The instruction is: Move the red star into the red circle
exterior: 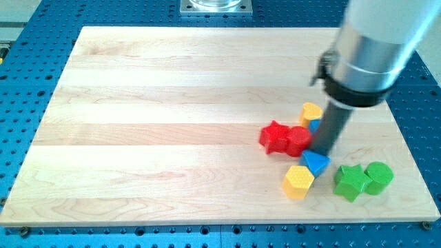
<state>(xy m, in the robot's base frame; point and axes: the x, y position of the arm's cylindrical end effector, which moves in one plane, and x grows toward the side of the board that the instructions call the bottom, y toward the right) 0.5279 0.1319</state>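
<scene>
The red star [274, 136] lies right of the board's middle, touching the red circle [298, 140] on its right side. My tip [321, 151] is down on the board just right of the red circle, close against it, and just above a blue triangle [316, 162]. The dark rod hides part of a blue block [314, 126] behind it.
A yellow block [311, 111] sits above the red circle, beside the partly hidden blue block. A yellow block [298, 182] lies below the blue triangle. A green star [351, 182] and a green circle [378, 177] sit at the lower right, near the board's edge.
</scene>
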